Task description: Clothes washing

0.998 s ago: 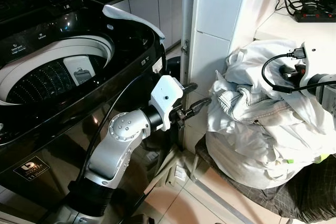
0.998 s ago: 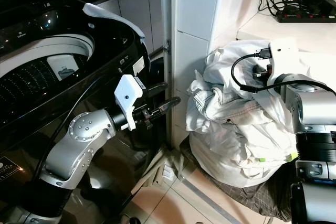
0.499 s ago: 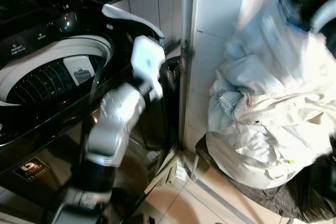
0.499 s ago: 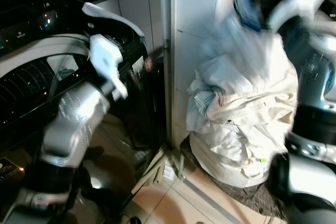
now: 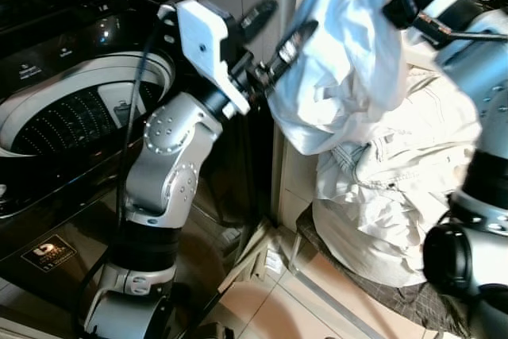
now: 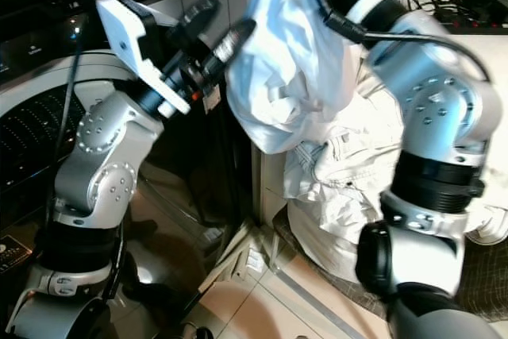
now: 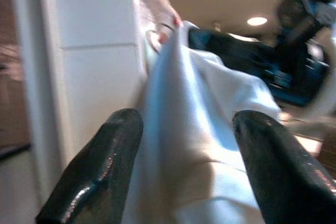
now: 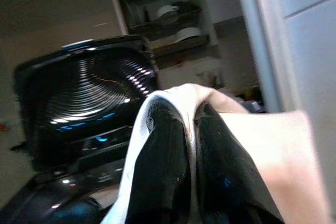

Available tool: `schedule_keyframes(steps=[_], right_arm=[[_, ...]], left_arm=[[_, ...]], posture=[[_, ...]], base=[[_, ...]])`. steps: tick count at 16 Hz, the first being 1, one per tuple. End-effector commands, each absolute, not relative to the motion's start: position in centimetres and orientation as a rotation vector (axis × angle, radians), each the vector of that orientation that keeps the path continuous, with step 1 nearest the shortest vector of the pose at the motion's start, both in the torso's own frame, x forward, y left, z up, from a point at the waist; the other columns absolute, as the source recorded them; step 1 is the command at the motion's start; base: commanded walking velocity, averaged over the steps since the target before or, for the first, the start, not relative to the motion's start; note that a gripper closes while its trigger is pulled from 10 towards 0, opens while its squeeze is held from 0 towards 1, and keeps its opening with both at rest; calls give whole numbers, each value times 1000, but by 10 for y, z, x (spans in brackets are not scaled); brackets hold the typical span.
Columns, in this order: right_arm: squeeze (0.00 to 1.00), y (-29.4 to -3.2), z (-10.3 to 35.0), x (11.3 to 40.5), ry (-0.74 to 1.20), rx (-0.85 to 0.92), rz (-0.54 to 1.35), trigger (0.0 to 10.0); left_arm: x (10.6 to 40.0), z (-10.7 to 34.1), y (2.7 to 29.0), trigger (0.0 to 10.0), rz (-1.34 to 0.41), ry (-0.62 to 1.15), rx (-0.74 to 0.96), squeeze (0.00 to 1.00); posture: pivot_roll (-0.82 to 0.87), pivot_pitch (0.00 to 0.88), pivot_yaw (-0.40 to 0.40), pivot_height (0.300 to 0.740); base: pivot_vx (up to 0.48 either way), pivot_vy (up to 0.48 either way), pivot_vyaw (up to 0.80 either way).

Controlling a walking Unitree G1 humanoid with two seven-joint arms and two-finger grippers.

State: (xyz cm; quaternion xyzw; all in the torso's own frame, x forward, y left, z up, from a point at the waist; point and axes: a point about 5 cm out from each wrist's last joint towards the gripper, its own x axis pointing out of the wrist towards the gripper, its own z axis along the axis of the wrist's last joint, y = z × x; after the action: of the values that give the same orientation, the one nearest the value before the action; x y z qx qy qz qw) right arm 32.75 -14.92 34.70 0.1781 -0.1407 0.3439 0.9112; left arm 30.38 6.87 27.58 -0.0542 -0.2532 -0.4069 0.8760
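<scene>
Right claw (image 8: 190,129) – pinching white garment (image 5: 341,61)

The open drum (image 5: 71,117) of the washing machine (image 5: 48,220) lies unobstructed from above, its lid (image 8: 84,93) raised behind it. Between the machine and the white wall corner (image 5: 290,172) only a narrow gap runs down to the floor (image 5: 302,307). The left pincer (image 5: 274,33), fingers spread, hangs over the machine's right edge, close to the lifted white garment (image 5: 341,53), which blocks the way to the clothes pile (image 5: 389,196). The right pincer (image 8: 184,145) clamps that cloth.
</scene>
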Motion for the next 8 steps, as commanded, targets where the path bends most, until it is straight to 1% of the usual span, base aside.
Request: schedule_keyframes(steps=[1, 3, 5, 6, 7, 8], right_arm=[[0, -144, 349, 323, -293, 408, 760, 0], [0, -130, 340, 317, -250, 416, 843, 0], [0, -123, 337, 312, -230, 415, 881, 0], [0, -119, 336, 310, -222, 411, 902, 0], [0, -117, 335, 308, -217, 411, 917, 0], [0, -115, 335, 305, -212, 414, 927, 0]], left_arm=[[300, 275, 67, 10000, -887, -521, -110, 1000], [297, 269, 62, 10000, -938, -489, -154, 1000], [297, 268, 61, 10000, -946, -481, -173, 1000], [299, 264, 58, 10000, -920, -458, -131, 1000], [303, 260, 54, 10000, -882, -429, -77, 525], [306, 257, 52, 10000, -849, -418, -49, 0]], posture=[[-56, 0, 48, 740], [-59, 0, 49, 740], [-63, 0, 51, 740], [-63, 0, 51, 740], [-65, 0, 53, 740], [-69, 0, 58, 740]], base=[[0, 0, 0], [0, 0, 0], [0, 0, 0], [0, 0, 0], [0, 0, 0], [0, 0, 0]])
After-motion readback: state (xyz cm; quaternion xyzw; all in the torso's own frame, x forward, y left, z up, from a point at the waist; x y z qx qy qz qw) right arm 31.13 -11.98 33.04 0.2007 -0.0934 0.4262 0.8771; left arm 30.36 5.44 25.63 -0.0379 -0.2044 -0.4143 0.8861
